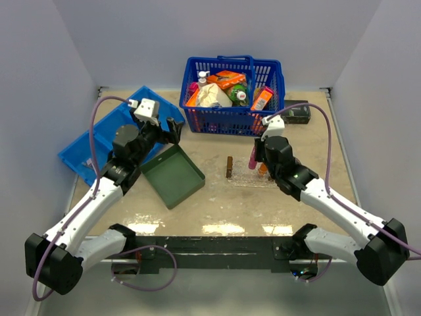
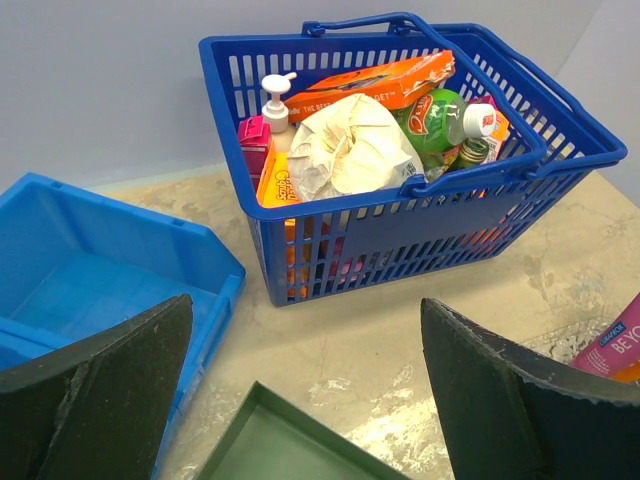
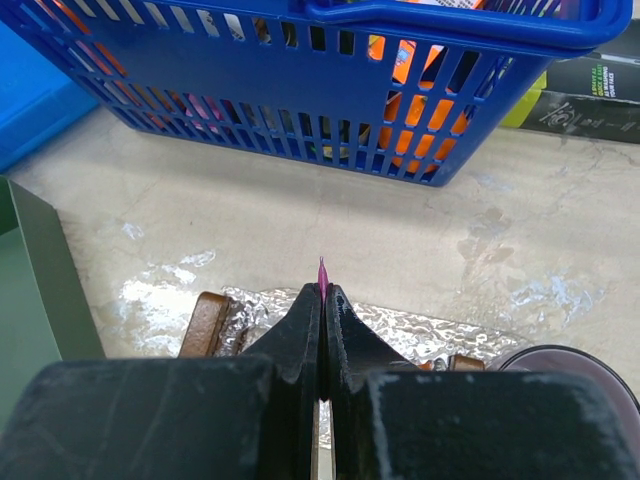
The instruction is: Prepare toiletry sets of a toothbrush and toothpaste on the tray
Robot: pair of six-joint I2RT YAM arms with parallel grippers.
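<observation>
Marbled beige tabletop [image 1: 217, 204] between pale walls [image 1: 217, 33].
Walls close far, left and right sides; glare [image 1: 223, 228] streaks the near edge.

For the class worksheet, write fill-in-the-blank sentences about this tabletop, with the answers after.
The left gripper has jaws that stand ___.
The tip pinched in the shut right gripper is ___.
The basket full of groceries is ___.
The square tray near the left gripper is dark ___.
Answers: open, pink, blue, green.
</observation>
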